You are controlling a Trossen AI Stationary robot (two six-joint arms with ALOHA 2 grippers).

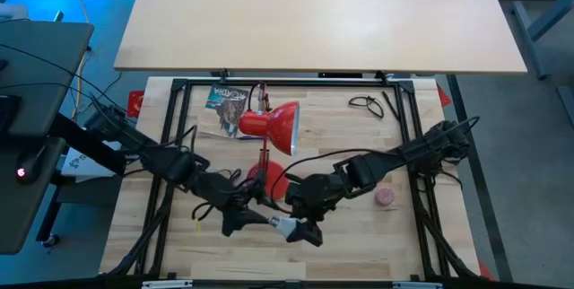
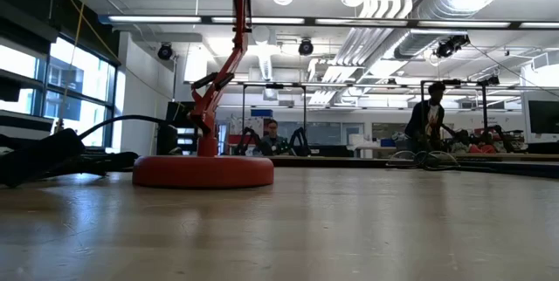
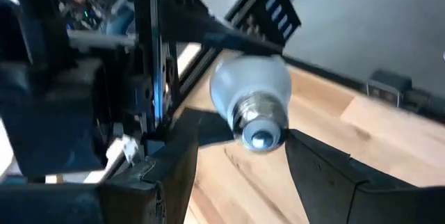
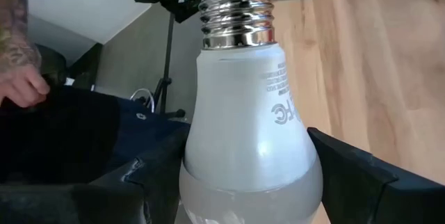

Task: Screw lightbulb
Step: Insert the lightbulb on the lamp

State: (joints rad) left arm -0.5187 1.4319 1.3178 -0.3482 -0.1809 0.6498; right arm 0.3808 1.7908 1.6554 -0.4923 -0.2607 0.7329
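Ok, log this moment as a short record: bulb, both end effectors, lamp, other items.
bulb: lightbulb held off the table, screw base toward the left end effector
right end effector: shut on the bulb's glass end
left end effector: fingers open on either side of the screw base, not gripping
lamp: red lamp behind the arms, shade tipped sideways
other: pink ball, glasses

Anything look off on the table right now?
No: the red lamp stands upright, its shade angled beside a crumpled wrapper. The lightbulb is in the right gripper; the open left gripper faces its base.
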